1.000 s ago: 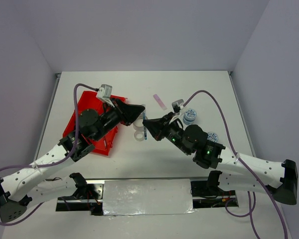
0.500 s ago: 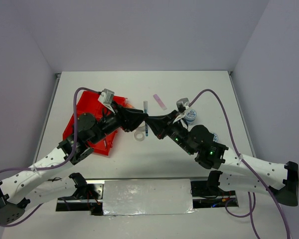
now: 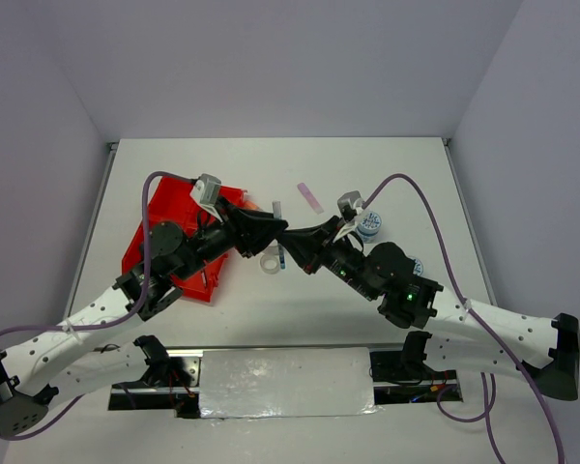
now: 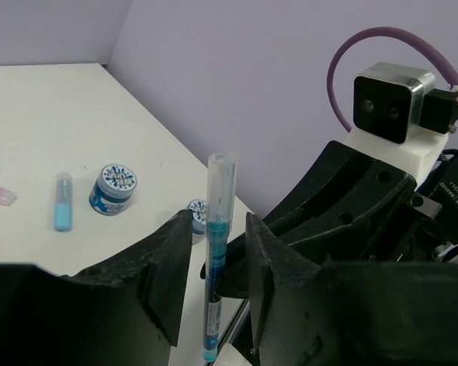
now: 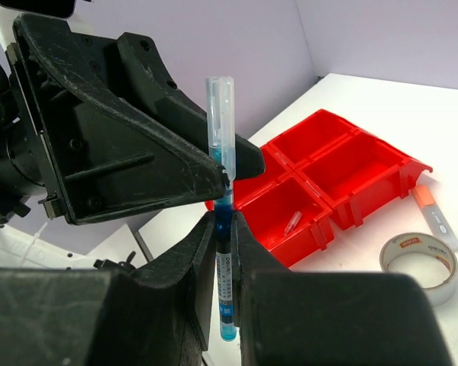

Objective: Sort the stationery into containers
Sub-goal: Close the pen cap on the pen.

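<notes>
From above, the blue pen (image 3: 278, 207) hung over the surface beside the red tray (image 3: 179, 203), with a tape ring (image 3: 271, 261), pink stick (image 3: 310, 197) and tape roll (image 3: 368, 224) unsorted. The left wrist view showed the left gripper (image 4: 217, 263) parted around it, not yet clamped. The right wrist view showed the right gripper (image 5: 224, 229) pinching it, so most sorting likely remained.
</notes>
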Robot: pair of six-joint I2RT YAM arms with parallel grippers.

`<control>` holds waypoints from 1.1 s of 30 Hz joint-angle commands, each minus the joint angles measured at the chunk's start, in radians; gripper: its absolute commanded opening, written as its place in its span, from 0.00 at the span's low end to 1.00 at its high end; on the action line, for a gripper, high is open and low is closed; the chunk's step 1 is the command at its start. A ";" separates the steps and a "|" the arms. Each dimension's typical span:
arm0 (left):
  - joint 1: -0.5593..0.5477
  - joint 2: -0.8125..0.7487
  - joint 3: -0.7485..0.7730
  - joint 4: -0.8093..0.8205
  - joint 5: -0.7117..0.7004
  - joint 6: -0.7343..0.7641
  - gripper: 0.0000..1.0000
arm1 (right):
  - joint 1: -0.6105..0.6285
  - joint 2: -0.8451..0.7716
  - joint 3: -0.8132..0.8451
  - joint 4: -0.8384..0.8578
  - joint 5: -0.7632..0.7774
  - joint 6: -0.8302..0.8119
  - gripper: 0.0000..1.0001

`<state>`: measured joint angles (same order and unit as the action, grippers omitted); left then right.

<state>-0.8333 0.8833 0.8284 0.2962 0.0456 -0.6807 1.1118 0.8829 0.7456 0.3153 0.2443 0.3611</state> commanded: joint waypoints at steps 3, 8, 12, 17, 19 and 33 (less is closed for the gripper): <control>-0.004 -0.003 -0.009 0.100 0.062 0.029 0.45 | -0.004 -0.021 0.011 0.064 0.001 -0.025 0.00; -0.004 0.005 -0.018 0.109 0.076 0.032 0.36 | -0.004 -0.033 0.017 0.053 0.012 -0.033 0.00; -0.004 0.014 -0.022 0.116 0.094 0.035 0.38 | -0.007 -0.039 0.018 0.048 0.018 -0.034 0.00; -0.004 0.022 -0.008 0.109 0.106 0.043 0.20 | -0.006 -0.041 0.028 0.045 0.013 -0.039 0.00; -0.004 0.022 -0.005 0.109 0.112 0.049 0.12 | -0.006 -0.039 0.028 0.047 0.006 -0.042 0.00; -0.004 -0.058 -0.025 0.150 0.234 0.196 0.00 | -0.007 0.011 0.060 -0.059 -0.198 -0.090 0.35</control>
<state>-0.8333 0.8562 0.8089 0.3622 0.2058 -0.5453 1.1046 0.8814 0.7628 0.2836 0.1150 0.2951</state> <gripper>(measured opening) 0.240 0.358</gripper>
